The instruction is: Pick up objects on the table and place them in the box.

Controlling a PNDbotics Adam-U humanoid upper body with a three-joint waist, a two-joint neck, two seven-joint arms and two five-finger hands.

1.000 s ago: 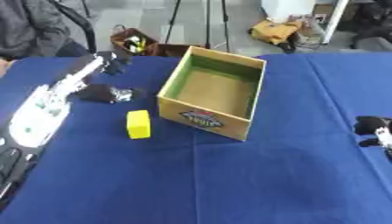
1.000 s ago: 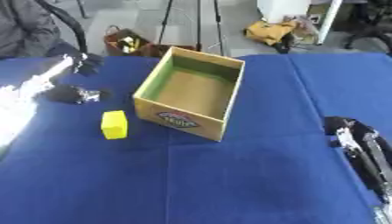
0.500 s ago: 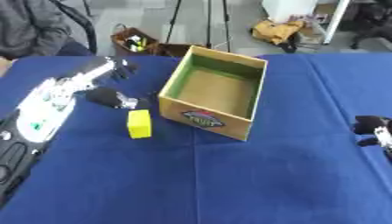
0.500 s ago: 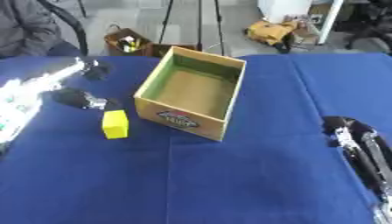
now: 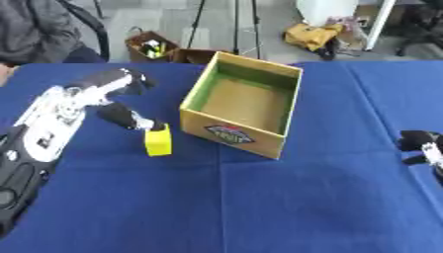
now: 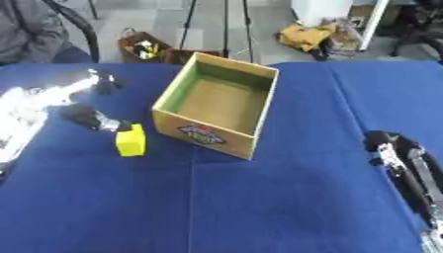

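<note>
A small yellow block [image 5: 157, 141] lies on the blue table, just left of the open cardboard box [image 5: 245, 109]. My left hand [image 5: 110, 97] reaches in from the left, open, fingers spread above and behind the block; its thumb tip [image 5: 140, 122] is at the block's top edge. The box stands open with a green inner rim, and nothing shows inside it. My right hand [image 6: 400, 155] is raised above the table at the right edge, fingers relaxed, holding nothing.
The blue cloth [image 5: 259, 197] covers the whole table. A seated person shows at the far left corner, apart from the task's things. Bags and stands sit on the floor beyond the far edge.
My left hand has moved down a little, near the yellow block. The block and box have not moved. The right hand stays put.
</note>
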